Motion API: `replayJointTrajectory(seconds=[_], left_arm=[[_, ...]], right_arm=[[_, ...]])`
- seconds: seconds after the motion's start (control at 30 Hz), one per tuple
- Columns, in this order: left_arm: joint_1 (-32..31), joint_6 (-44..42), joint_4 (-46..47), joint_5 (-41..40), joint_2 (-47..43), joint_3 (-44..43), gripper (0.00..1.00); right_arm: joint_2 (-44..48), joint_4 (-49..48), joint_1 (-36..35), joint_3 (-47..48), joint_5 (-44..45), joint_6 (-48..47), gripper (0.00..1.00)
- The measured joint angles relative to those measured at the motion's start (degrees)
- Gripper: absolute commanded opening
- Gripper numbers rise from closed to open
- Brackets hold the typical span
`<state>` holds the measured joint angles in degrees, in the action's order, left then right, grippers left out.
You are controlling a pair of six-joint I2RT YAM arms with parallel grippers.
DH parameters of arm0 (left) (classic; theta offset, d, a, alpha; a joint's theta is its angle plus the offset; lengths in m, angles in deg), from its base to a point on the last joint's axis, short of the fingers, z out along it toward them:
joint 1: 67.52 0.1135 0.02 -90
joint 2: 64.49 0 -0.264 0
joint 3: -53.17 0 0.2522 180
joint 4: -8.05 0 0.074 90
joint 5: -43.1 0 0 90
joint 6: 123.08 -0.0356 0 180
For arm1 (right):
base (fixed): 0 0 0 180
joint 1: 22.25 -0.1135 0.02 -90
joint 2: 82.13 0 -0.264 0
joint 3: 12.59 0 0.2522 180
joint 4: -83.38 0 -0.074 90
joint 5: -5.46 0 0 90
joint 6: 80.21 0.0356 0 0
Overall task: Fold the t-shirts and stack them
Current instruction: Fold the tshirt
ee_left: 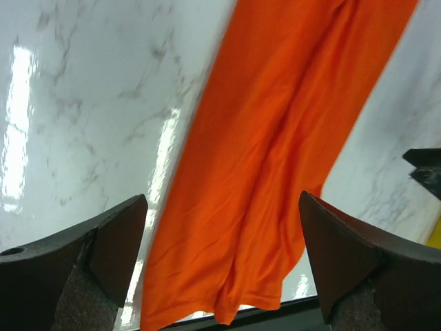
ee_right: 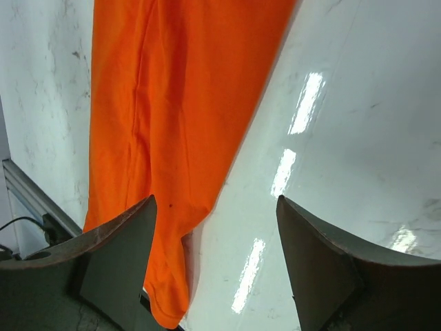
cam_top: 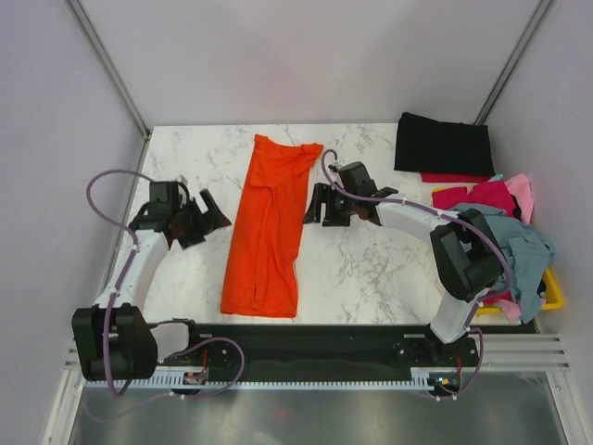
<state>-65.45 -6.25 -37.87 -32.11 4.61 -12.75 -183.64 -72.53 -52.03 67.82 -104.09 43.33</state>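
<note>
Top external view: a white marble-patterned table [cam_top: 380, 269] stands between pale grey walls, with metal posts [cam_top: 111, 65] rising from its far corners and a ribbed aluminium rail [cam_top: 519, 348] along the near edge. The orange shirt [cam_top: 269, 232] lies at the table's centre, folded into a long strip running from 12 to 6 o'clock. At 9 o'clock of the strip sits the left gripper [cam_top: 209, 217], and at 3 o'clock the right gripper [cam_top: 320, 206]. Each is just beside the cloth, jaws spread and holding nothing. A black shirt [cam_top: 443, 146] lies folded at 2 o'clock, over a red shirt [cam_top: 454, 177]. At 3 o'clock a heap [cam_top: 519, 246] of pink, red and grey-blue shirts overhangs a yellow bin [cam_top: 553, 295]. Both wrist views show glare on the glossy tabletop.
</note>
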Motion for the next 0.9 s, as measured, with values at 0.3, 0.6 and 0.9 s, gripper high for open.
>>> replayJointTrajectory(seconds=[0.3, 0.6, 0.9], left_arm=[[-6.3, 3.0, -0.5, -0.2, -12.9, 13.8, 0.96], [-10.5, 3.3, 2.3, 1.7, -16.8, 14.1, 0.96], [-13.0, 3.3, 2.3, 3.3, -16.8, 14.1, 0.96]], right_arm=[[-15.5, -2.7, 1.8, 11.7, -5.2, 1.9, 0.75], [-38.2, -6.0, 4.1, 46.7, -9.2, 7.3, 0.74], [-58.1, -8.8, 5.7, 69.3, -12.6, 14.9, 0.76]])
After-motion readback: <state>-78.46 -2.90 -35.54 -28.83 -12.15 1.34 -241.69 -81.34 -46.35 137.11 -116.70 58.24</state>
